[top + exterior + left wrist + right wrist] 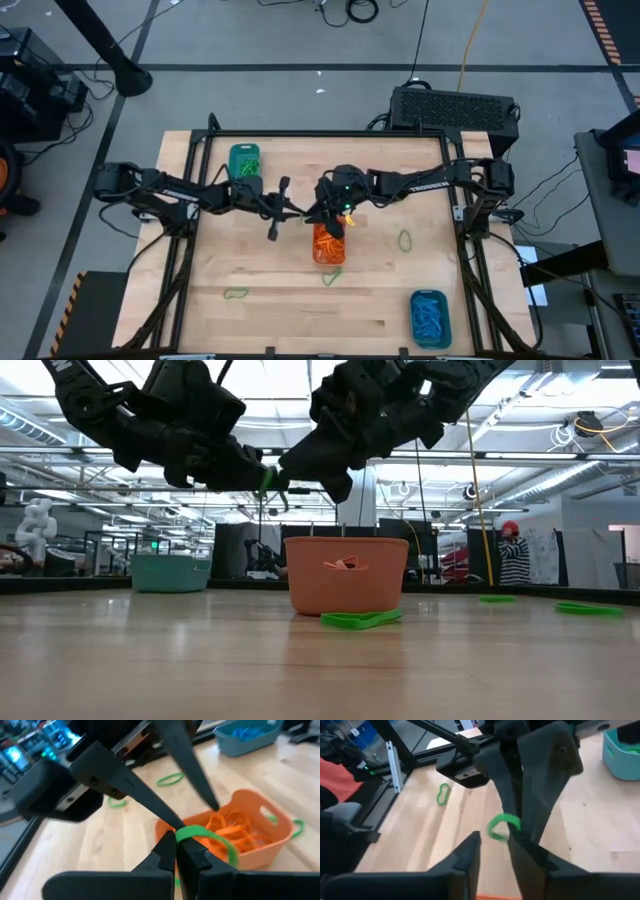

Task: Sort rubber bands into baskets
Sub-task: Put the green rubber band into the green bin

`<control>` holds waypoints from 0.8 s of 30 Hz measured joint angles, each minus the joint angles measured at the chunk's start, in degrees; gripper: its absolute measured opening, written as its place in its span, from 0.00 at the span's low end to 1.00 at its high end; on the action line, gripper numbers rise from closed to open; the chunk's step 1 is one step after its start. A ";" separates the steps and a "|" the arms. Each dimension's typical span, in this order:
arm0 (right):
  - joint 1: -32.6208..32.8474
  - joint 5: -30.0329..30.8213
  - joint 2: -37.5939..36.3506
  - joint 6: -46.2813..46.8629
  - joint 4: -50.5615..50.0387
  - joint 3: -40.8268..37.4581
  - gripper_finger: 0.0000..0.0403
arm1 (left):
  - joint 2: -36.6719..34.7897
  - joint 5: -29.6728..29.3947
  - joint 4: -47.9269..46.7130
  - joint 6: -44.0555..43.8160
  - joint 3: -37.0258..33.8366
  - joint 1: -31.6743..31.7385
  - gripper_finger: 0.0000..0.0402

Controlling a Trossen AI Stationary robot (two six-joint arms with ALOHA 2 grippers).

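Green rubber band (207, 837) pinched between the closed fingers of the left gripper (176, 851), in the air just above the orange basket (260, 851); right gripper (492, 845) close beside, fingers parted and off the band. Probably very light, soft and stretchy, so easy to slip or snap away. Best taken at one strand with a firm pinch, not by the whole loop.

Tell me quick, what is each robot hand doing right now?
Left gripper: closed, pinching a green rubber band above the orange basket.
Right gripper: open, fingers apart next to that band, holding nothing.
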 joint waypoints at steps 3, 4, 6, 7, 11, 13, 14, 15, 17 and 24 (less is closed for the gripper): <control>-0.69 0.49 -0.07 -1.93 -1.74 0.00 0.32 | -2.12 -3.52 -4.70 0.01 0.07 -0.03 0.01; -1.17 0.72 -0.11 -2.82 -2.98 0.00 0.34 | -3.29 -5.09 -7.10 0.00 0.07 0.01 0.01; -2.21 1.87 -0.11 -3.67 -5.96 0.00 0.39 | -6.19 -9.22 -11.51 0.04 0.07 0.13 0.01; -2.77 3.13 -0.11 -3.62 -7.43 0.00 0.40 | -8.00 -12.10 -14.46 0.10 0.07 0.33 0.01; -4.63 7.35 -0.11 -2.75 -10.93 0.00 0.45 | -16.15 -23.80 -27.40 0.36 0.93 1.61 0.00; -5.42 7.86 -0.11 -2.69 -11.70 0.00 0.45 | -20.29 -29.26 -34.32 0.38 1.90 2.52 0.00; -5.70 7.86 -0.11 -2.67 -11.84 0.00 0.45 | -22.08 -31.78 -37.10 0.33 2.42 3.11 0.00; -5.88 7.81 -0.11 -2.67 -11.86 0.00 0.45 | -23.72 -34.51 -39.91 0.15 2.67 3.75 0.00; -6.08 7.61 -0.13 -2.65 -11.90 0.00 0.45 | -26.33 -39.27 -44.40 -0.02 2.71 5.32 0.00; -6.12 7.42 -0.15 -1.95 -11.91 0.00 0.44 | -26.94 -40.84 -54.31 -5.88 1.99 13.61 0.00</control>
